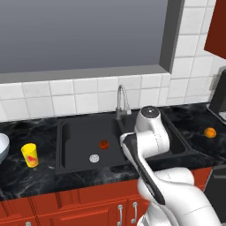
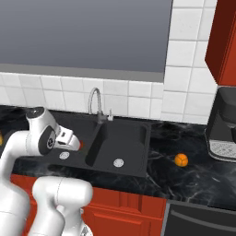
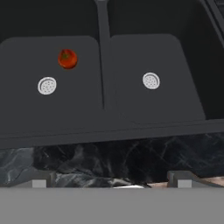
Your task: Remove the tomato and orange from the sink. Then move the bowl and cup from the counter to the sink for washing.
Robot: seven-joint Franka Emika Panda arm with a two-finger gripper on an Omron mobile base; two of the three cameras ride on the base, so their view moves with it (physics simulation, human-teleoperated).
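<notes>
The tomato (image 1: 103,144) (image 3: 67,58), dark red, lies in the left basin of the black sink (image 1: 62,150) (image 3: 105,87), just behind that basin's silver drain (image 3: 47,85). The bright orange (image 1: 210,132) (image 2: 180,159) rests on the dark marble counter to the right of the sink. A yellow cup (image 1: 30,155) stands on the counter left of the sink, and the pale bowl (image 1: 2,148) is cut off by the left edge of the picture. My gripper (image 3: 112,181) hangs open over the sink's front rim, with nothing between its fingertips (image 3: 39,180).
A curved steel faucet (image 1: 122,100) (image 2: 95,103) rises behind the sink's divider. A dark coffee machine (image 2: 224,131) stands on the counter at the far right. Red cabinet doors (image 1: 88,207) run below the counter, and my own arm covers most of the right basin in the left base view.
</notes>
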